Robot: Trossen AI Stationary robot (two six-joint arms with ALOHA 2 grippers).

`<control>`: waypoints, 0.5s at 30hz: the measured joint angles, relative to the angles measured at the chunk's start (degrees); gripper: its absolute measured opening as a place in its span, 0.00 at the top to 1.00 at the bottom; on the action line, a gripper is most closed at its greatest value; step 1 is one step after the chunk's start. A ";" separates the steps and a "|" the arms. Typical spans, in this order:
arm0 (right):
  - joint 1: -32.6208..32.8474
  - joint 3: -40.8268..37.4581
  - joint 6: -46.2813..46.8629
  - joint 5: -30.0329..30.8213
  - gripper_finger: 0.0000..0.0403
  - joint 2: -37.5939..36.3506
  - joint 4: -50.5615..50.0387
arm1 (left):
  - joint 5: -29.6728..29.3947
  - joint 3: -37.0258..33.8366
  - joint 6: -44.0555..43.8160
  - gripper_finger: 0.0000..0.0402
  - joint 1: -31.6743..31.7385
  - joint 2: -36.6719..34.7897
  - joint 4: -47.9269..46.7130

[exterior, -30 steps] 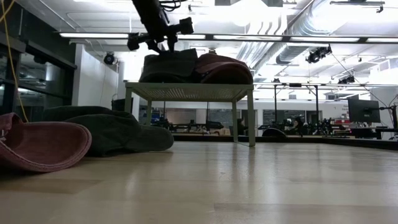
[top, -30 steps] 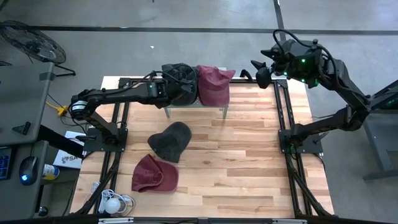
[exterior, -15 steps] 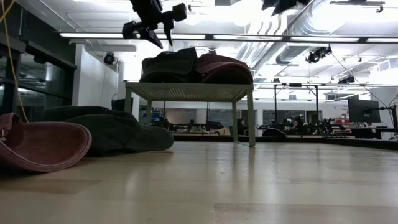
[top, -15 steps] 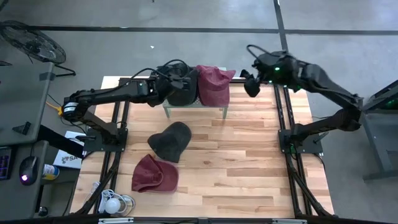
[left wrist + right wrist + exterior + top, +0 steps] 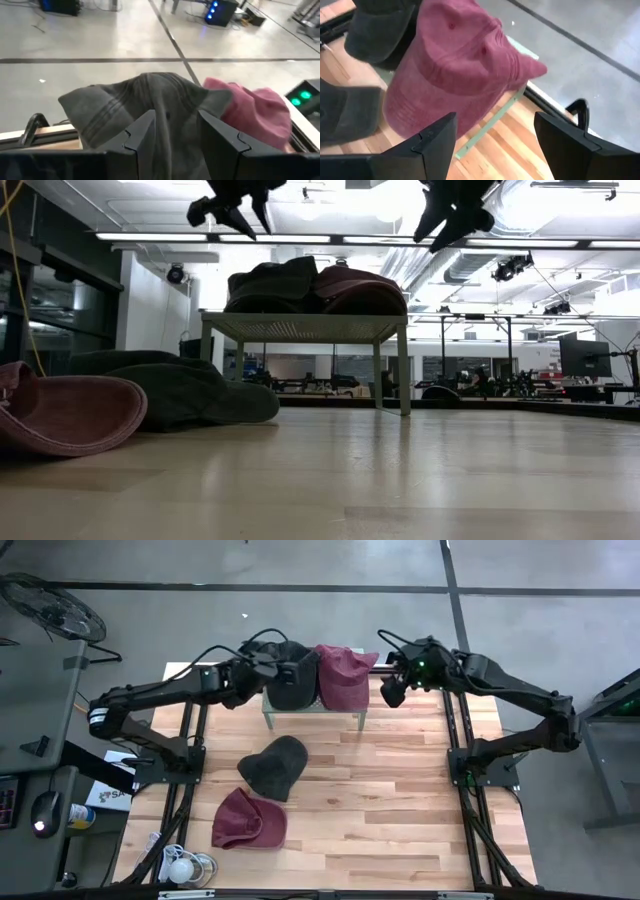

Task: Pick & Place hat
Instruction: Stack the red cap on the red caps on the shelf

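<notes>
A dark grey hat (image 5: 291, 686) and a maroon hat (image 5: 342, 676) lie side by side on top of a small green stand (image 5: 315, 716). Another dark grey hat (image 5: 272, 766) and another maroon hat (image 5: 248, 819) rest flat on the wooden table. My left gripper (image 5: 222, 215) hangs partly open, a little above the grey hat (image 5: 150, 100) on the stand. My right gripper (image 5: 392, 690) is partly open and sits high beside the stand's right end. It looks onto the maroon hat (image 5: 460, 70) and touches nothing.
The stand (image 5: 305, 328) sits near the table's far edge, with open room under it. Black frame rails (image 5: 455, 740) run along both sides of the table. Bare wood (image 5: 400, 810) fills the table's right and near parts. A white object and cables (image 5: 182, 866) lie at the near left corner.
My left gripper has risen straight off the grey hat on the stand and drawn slightly toward the table's left; the hat stays there. My right gripper has swung from beyond the far right corner toward the stand and come lower, stopping beside the maroon hat.
</notes>
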 joint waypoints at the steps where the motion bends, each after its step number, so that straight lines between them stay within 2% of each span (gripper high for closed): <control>1: 0.02 0.00 0.28 -0.04 0.36 0.00 -0.57 | 0.76 0.00 0.45 0.64 0.00 -0.54 -0.08; 6: 0.04 0.00 0.09 -0.36 0.36 -0.07 -5.01 | 3.61 0.00 3.21 0.64 -0.02 -2.96 -1.54; 15: 1.70 0.00 -3.58 0.00 0.36 -0.07 -13.17 | 3.53 0.00 3.30 0.64 -3.16 -5.65 -7.35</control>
